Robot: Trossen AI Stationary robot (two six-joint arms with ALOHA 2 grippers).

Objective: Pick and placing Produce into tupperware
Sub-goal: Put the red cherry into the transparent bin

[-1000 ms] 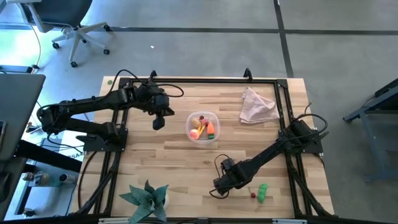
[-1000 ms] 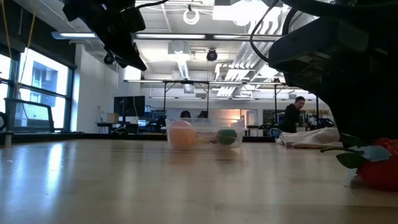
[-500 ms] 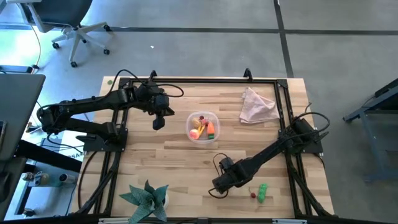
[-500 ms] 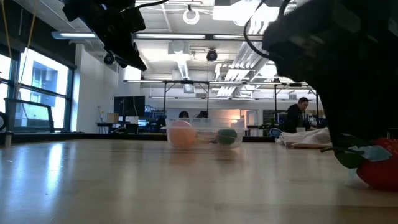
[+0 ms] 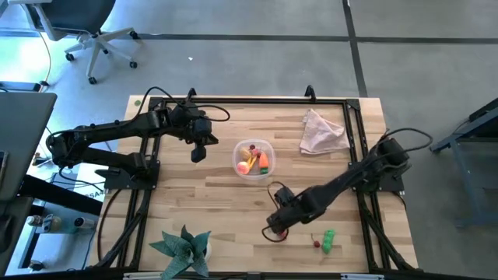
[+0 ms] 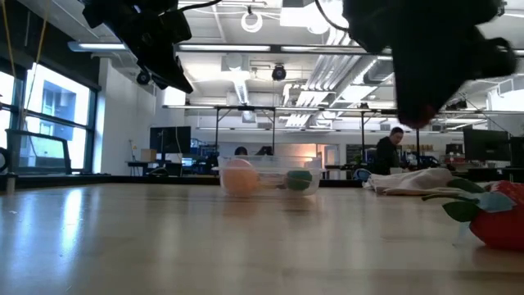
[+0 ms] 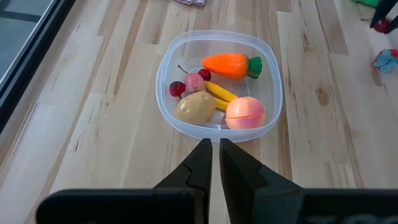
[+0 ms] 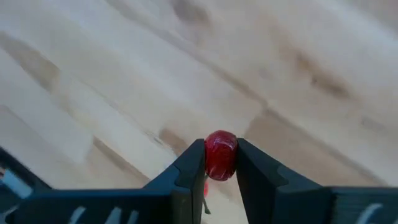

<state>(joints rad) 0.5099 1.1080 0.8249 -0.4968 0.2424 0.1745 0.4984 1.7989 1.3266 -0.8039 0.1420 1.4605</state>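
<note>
Right hand [image 8: 221,163]: clamped on a red produce piece [image 8: 221,154], lower centre of the high view. Left hand [image 7: 213,163]: fingers together, empty, beside the tupperware [image 5: 254,158] at centre of the surface [image 5: 210,187].

place: robotics lab / open workshop hall | floor: bare grey concrete [image 5: 233,23] seen around a wooden table [image 5: 218,183] | ceiling: exposed ducts and strip lights [image 6: 270,57] | background: monitors and workbenches [image 6: 172,152], a person [image 6: 385,152] seen standing | office chair [image 5: 85,31] parked beside the rig
</note>
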